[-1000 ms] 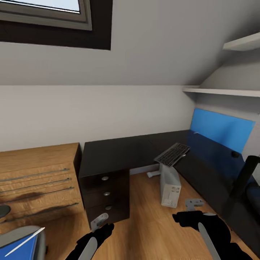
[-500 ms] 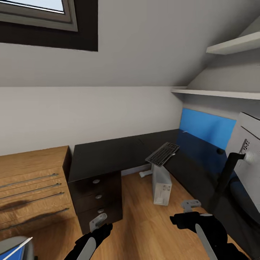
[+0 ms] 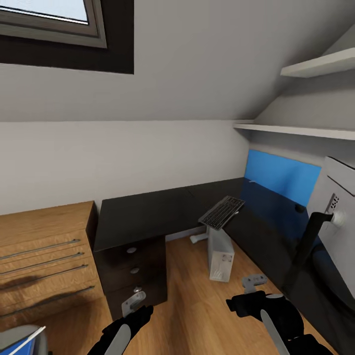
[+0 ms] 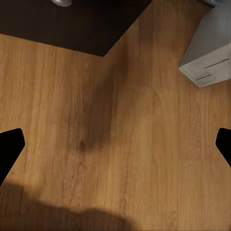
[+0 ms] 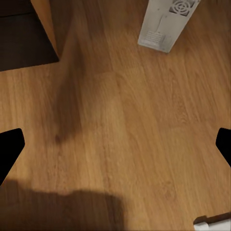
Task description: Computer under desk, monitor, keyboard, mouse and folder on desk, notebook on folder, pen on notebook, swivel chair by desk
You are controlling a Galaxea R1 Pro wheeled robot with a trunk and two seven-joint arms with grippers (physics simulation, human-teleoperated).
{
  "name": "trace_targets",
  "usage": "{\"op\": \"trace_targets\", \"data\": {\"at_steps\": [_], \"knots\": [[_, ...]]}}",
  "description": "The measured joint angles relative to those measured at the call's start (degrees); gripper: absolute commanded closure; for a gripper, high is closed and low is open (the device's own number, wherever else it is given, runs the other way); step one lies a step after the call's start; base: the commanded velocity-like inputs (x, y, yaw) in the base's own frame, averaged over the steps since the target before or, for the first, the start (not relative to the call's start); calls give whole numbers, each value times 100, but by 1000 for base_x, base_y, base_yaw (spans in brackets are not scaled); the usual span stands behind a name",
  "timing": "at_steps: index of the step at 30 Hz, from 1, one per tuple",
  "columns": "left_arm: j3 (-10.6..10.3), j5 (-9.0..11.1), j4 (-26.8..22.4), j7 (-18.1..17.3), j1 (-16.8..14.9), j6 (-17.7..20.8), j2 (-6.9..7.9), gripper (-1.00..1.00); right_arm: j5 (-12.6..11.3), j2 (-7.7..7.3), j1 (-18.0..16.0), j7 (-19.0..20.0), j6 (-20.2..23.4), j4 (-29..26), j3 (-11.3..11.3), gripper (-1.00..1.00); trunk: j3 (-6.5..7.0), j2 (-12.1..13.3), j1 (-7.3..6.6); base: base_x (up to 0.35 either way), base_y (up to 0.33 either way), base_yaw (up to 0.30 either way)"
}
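Head view: the left gripper [image 3: 134, 301] and right gripper [image 3: 254, 282] hang low over the wood floor [image 3: 197, 296], both empty. The desk [image 3: 148, 214] lies ahead of them. The keyboard [image 3: 222, 212] sits tilted on top of the computer [image 3: 220, 256], which stands on the floor ahead of the right gripper, in the corner of the L. The monitor [image 3: 337, 197] shows its grey back beyond the right gripper, on the desk's right-hand run. A blue corner of the folder [image 3: 17, 345] shows behind and outside the left gripper, apparently on the chair [image 3: 24, 335]. Mouse, notebook and pen cannot be made out.

Left wrist view: the fingertips [image 4: 9, 144] stand wide apart, holding nothing; the computer lies ahead of them, floor beneath.

Right wrist view: the fingertips [image 5: 9, 144] are likewise spread and empty; the computer's vented face is ahead.

Judgement: the robot is in its approach, nothing grasped. The likely next move is to close on the keyboard, grip an edge and lift it onto the desk beside the monitor.
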Motion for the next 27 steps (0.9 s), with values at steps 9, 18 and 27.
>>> {"op": "trace_targets", "data": {"at_steps": [9, 18, 27], "knots": [[7, 12, 0, -8, 0, -5, -6, -100, 9, -4, 2, 0, 0, 0, -6, -100, 162, 361, -198, 0, 0, -23], [109, 20, -1, -22, 0, -4, -7, -100, 11, -4, 1, 0, 0, 0, -29, -100, 323, 722, -395, 0, 0, -5], [193, 15, 1, -44, 0, 0, -3, -100, 11, -4, 0, 0, 0, -1, -35, -100, 485, 1083, -593, 0, 0, -44]]}}
